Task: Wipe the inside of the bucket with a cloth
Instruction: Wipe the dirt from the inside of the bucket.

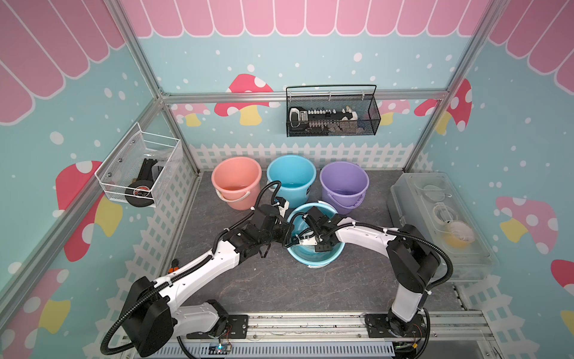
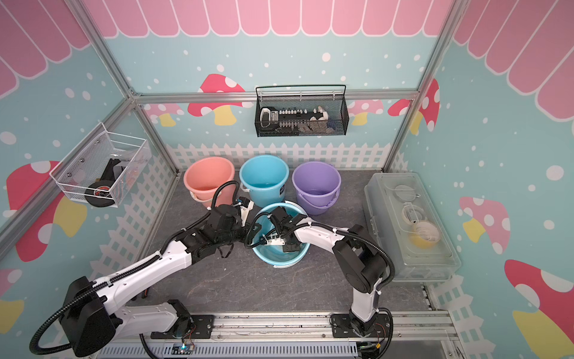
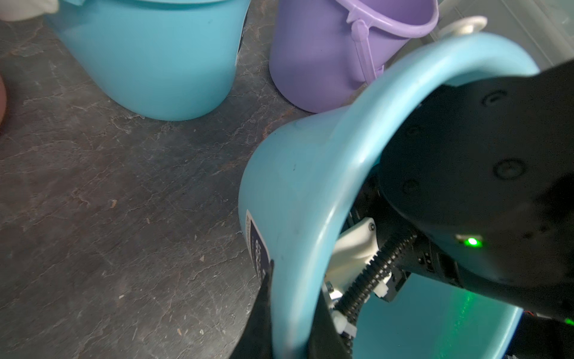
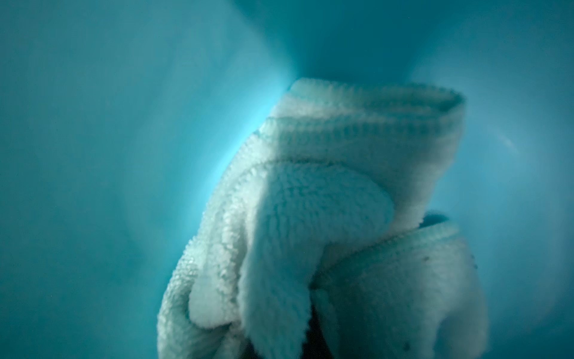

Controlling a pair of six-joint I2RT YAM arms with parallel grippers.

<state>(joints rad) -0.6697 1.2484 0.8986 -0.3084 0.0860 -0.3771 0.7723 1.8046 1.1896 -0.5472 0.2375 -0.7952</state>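
A light blue bucket (image 1: 310, 260) (image 2: 281, 260) sits on the dark table in front of a row of three others. My left gripper (image 1: 285, 233) (image 3: 293, 289) is shut on the bucket's rim (image 3: 298, 174), with one black finger outside the wall and one inside. My right gripper (image 1: 303, 241) reaches down into the same bucket. In the right wrist view it (image 4: 310, 337) is shut on the bunched pale mint cloth (image 4: 326, 211), which presses against the blue inner wall near the bottom. The cloth is hidden in both top views.
Behind stand a pink bucket (image 1: 237, 181), a blue bucket (image 1: 290, 175) (image 3: 149, 56) and a purple bucket (image 1: 343, 183) (image 3: 313, 62). A clear plastic box (image 1: 441, 223) lies at the right. A black wire basket (image 1: 332, 115) hangs on the back wall, a white one (image 1: 139, 167) on the left wall.
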